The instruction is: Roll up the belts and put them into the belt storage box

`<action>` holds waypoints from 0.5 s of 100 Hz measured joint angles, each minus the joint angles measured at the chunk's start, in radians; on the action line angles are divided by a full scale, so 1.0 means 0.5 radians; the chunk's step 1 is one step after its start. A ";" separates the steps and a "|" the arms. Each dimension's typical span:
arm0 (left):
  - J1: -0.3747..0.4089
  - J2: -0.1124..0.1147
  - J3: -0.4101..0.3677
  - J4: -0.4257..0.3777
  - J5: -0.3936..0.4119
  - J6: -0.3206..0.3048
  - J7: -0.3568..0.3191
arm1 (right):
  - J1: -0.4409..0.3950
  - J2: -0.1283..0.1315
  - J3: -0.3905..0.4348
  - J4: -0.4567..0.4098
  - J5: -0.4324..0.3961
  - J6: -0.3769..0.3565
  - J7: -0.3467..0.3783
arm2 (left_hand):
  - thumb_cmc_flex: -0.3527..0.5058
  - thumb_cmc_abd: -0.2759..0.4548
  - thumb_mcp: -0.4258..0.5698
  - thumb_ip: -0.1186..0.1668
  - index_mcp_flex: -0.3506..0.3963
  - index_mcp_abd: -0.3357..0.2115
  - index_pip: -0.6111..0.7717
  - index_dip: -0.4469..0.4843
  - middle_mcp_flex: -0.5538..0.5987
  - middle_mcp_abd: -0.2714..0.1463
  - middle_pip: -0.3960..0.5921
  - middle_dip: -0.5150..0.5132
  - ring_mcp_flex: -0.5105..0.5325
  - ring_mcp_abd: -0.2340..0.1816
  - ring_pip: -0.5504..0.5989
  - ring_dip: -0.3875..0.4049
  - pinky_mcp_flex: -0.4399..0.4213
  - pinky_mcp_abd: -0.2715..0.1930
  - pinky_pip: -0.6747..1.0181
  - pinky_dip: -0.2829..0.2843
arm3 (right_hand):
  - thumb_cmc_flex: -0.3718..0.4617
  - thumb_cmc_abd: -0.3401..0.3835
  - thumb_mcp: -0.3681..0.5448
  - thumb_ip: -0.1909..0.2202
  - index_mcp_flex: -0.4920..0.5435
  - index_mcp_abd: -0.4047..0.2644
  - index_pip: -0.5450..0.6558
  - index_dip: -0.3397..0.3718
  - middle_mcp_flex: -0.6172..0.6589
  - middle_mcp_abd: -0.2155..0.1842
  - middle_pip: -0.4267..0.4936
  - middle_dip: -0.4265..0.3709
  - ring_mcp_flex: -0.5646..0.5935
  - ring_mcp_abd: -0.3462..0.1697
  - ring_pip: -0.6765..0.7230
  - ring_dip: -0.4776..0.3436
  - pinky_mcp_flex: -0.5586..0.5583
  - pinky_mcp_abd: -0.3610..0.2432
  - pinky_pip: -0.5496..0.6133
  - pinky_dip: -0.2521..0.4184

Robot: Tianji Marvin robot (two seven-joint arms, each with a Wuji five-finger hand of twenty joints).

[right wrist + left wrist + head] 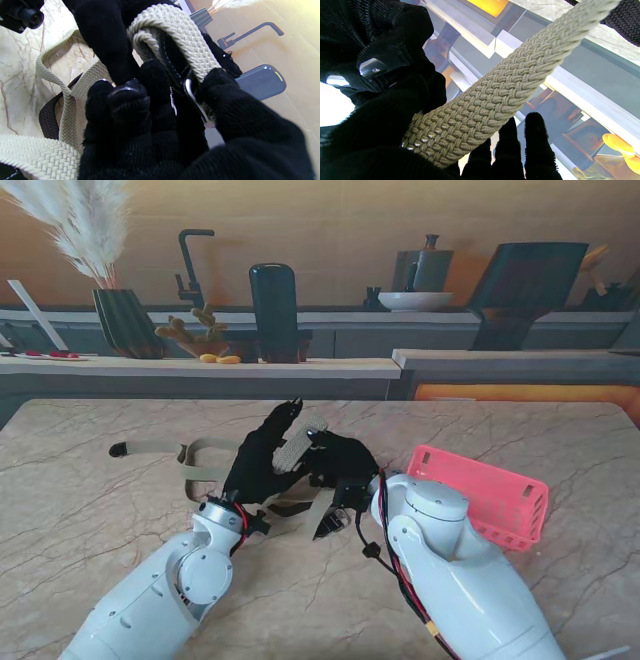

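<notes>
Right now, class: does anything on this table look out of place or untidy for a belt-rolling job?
Yes. The beige woven belt trails loose and looped across the marble to the left while the left hand is open at its started roll and the right hand grips it. A dark brown belt lies tangled under it. The pink storage box sits askew on the right.

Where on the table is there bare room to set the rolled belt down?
Bare marble left of the belt tail and beyond the pink basket. Crowded at centre, where left hand is open at it and right hand grips it.

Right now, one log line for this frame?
phase: rolling | left hand: open at beige braided belt | right hand: shut on belt coil | pink storage basket: right, no belt visible inside
</notes>
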 measured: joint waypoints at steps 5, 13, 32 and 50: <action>-0.002 -0.002 0.002 0.008 -0.004 -0.003 0.002 | 0.011 -0.005 0.001 0.013 0.028 0.023 0.001 | 0.000 0.000 -0.025 0.000 0.000 0.000 0.000 0.000 0.000 0.000 -0.001 0.005 0.000 0.000 0.000 0.000 0.000 -0.010 0.000 -0.017 | 0.001 0.000 0.000 0.000 0.004 0.008 0.000 0.000 0.001 -0.006 0.002 0.000 0.000 -0.002 0.003 0.000 0.000 0.000 0.011 0.000; -0.002 -0.004 0.005 0.016 -0.010 -0.004 0.006 | 0.025 -0.007 0.011 0.032 0.049 0.072 0.033 | 0.000 -0.001 -0.041 0.000 0.000 -0.001 0.000 0.000 0.000 0.000 -0.002 0.020 -0.011 0.000 0.000 -0.002 -0.010 -0.018 0.000 -0.019 | 0.001 0.000 0.000 0.000 0.009 0.016 0.000 0.000 0.001 -0.049 0.018 0.000 0.000 -0.013 0.051 0.000 0.000 0.000 0.037 0.000; 0.004 -0.004 0.010 0.039 -0.006 -0.014 0.042 | 0.065 0.007 0.052 0.071 0.015 0.257 0.212 | -0.001 -0.004 -0.224 -0.032 0.000 -0.024 0.000 -0.001 0.000 0.000 -0.021 0.028 -0.031 0.000 0.007 -0.005 -0.022 -0.020 0.000 -0.040 | 0.002 0.000 0.000 0.000 0.022 0.023 0.000 -0.024 0.018 -0.158 0.071 0.001 0.045 -0.039 0.151 0.000 0.009 0.000 0.127 0.000; 0.020 -0.009 -0.001 0.039 -0.011 -0.030 0.043 | 0.094 0.015 0.043 0.094 -0.086 0.296 0.291 | 0.030 -0.004 -0.332 -0.037 0.000 -0.076 0.000 -0.001 0.001 0.000 -0.021 0.039 -0.031 -0.002 0.026 -0.006 -0.022 -0.034 0.000 -0.043 | 0.002 0.000 0.000 0.003 0.060 0.047 -0.018 -0.027 0.074 -0.171 0.183 0.045 0.106 -0.034 0.291 0.001 0.029 0.002 0.224 0.000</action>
